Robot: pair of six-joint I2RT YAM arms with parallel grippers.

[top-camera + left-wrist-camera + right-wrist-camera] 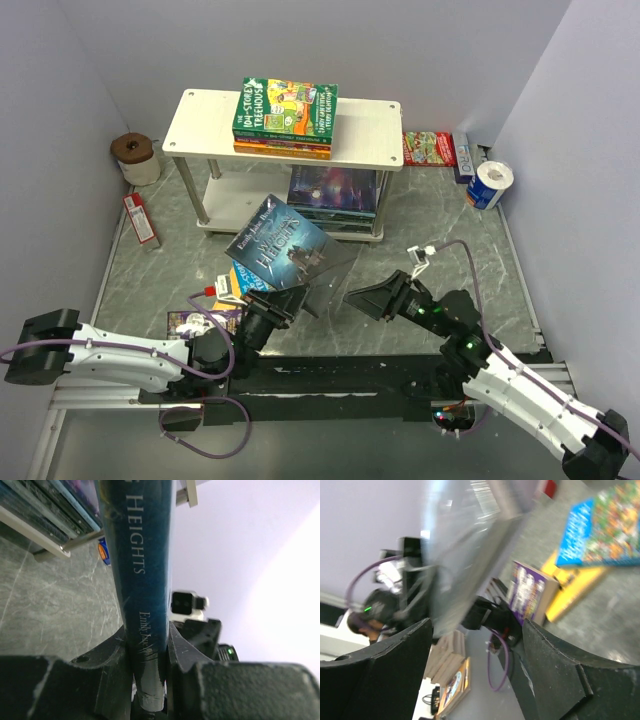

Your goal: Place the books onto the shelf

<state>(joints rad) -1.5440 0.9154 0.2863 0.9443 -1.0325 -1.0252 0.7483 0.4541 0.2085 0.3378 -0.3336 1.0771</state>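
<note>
- While the left tool [272,308] clamps its lower edge, the dark blue-grey book [278,245] stands raised above the desk [440,240], tilted, its cover facing up toward the top camera.
- Seen from the left wrist, that book's spine [145,555] runs straight up between the two fingers [112,655] of the left tool [148,652], which press on both sides of it.
- At 12 o'clock from the held book stands the shelf [200,125]. On its pale top board lies a stack with the green book [287,103] uppermost and an orange book [283,150] beneath.
- More dark books [335,188] lie on the shelf's white lower board [215,222].
- At 7 o'clock, partly under the held book, a blue book [232,278] rests on the desk; the right wrist view shows a yellow book [570,595] below it.
- A purple book [190,322] lies further toward 8 o'clock.
- At 4 o'clock, the right tool [368,298] sits near the held book's lower corner with its jaws wide apart, gripping nothing; in its own view [475,645] the book's edge is a blur ahead.
- A red-and-white carton [140,218] lies at 9 o'clock, and a red-green packet [428,148] at 2 o'clock.
</note>
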